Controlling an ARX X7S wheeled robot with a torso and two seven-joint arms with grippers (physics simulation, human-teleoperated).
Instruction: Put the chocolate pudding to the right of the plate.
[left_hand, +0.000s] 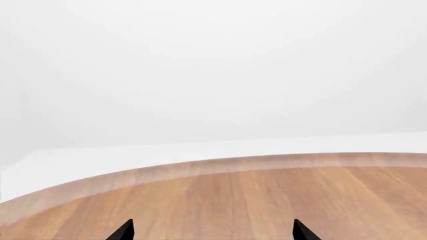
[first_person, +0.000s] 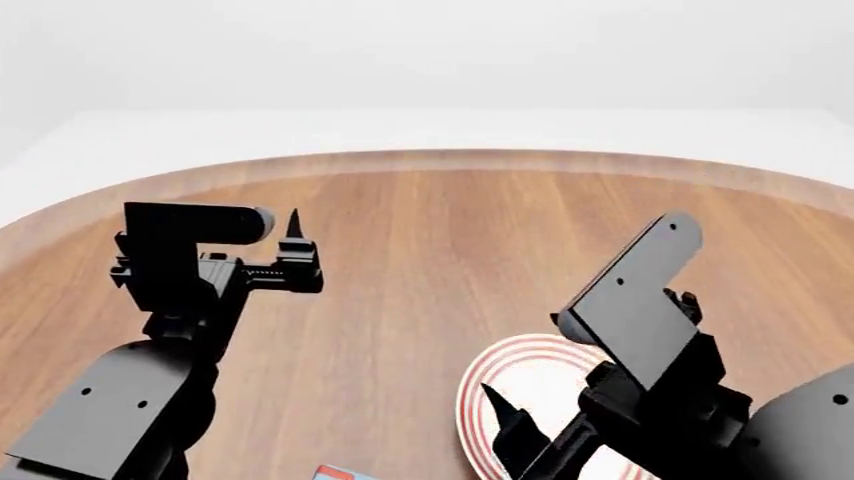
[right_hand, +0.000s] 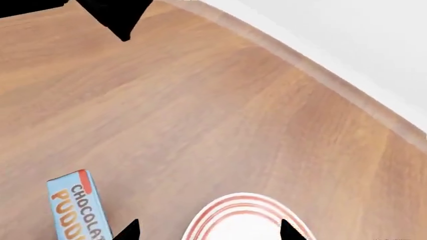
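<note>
While curving away toward a pale rim, filling most of the head and right wrist views as a round wooden table (first_person: 441, 240), with only white floor and wall lying beyond it.

Reaching in over the near edge from both sides of the head view as two black arms: left arm (first_person: 160, 310) standing over the bare wood at the left, right arm (first_person: 654, 330) leaning low across the near right.

Lying flat on the wood near the front edge, partly hidden under the right arm: round white plate (first_person: 527, 375) with red rings around its rim. Showing again in the right wrist view as an arc of that rim (right_hand: 233, 215).

Resting on the table left of the plate, apart from it, barely peeking in at the bottom of the head view: chocolate pudding (first_person: 340, 472). Lying with its light blue lettered face up and a red edge at one end in the right wrist view (right_hand: 77, 210), just outside one black fingertip.

Hanging spread wide and holding nothing over bare wood: left gripper (left_hand: 213, 232).

Hanging likewise spread and holding nothing, straddling the plate's rim: right gripper (right_hand: 207, 231). Touching the plate or not, impossible to tell.
</note>
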